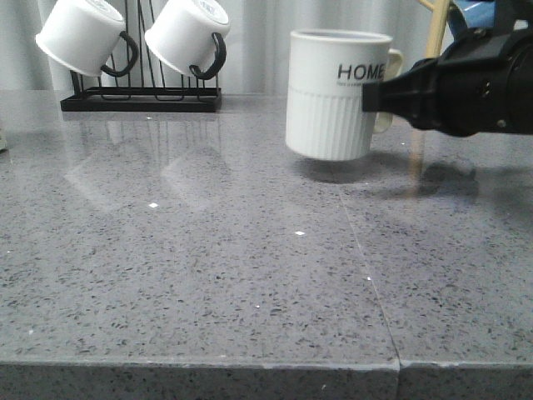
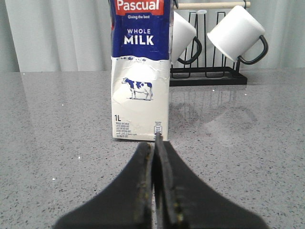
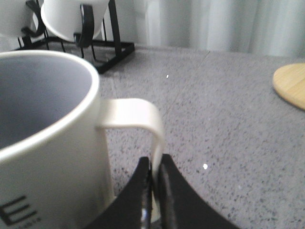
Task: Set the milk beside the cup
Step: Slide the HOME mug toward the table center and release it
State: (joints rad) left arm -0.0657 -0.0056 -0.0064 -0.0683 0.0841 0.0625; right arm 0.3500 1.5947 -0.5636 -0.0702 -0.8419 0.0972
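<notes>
A grey speckled stone countertop (image 1: 208, 267) fills the front view, with a thin seam running from the near edge toward the back. At its far left stands a black wire mug rack (image 1: 141, 98) carrying two plain white mugs with black handles (image 1: 83, 35), hung tilted with their mouths outward; the same rack and mugs show in the left wrist view behind the carton.

The tall white milk carton with a dark blue top (image 2: 140, 71) stands upright on the countertop in the left wrist view, "WHOLE MILK" lettering and a small cow picture facing the camera, just in front of the rack. It does not show in the front view, so how far it stands from the mug cannot be told.

The large white mug printed "HOME" in black, with a ribbed lower half and cream handle (image 1: 337, 93), appears in the front view right of centre; its base looks slightly raised above its shadow on the countertop.

The black right gripper (image 3: 153, 191) has its fingers pressed on either side of the mug's cream handle, clamped on it. The black left gripper (image 2: 155, 157) points at the foot of the carton with its fingers pressed together, holding nothing, just short of the carton.

A pale round wooden board (image 3: 290, 86) lies on the countertop, showing at the edge of the right wrist view.
</notes>
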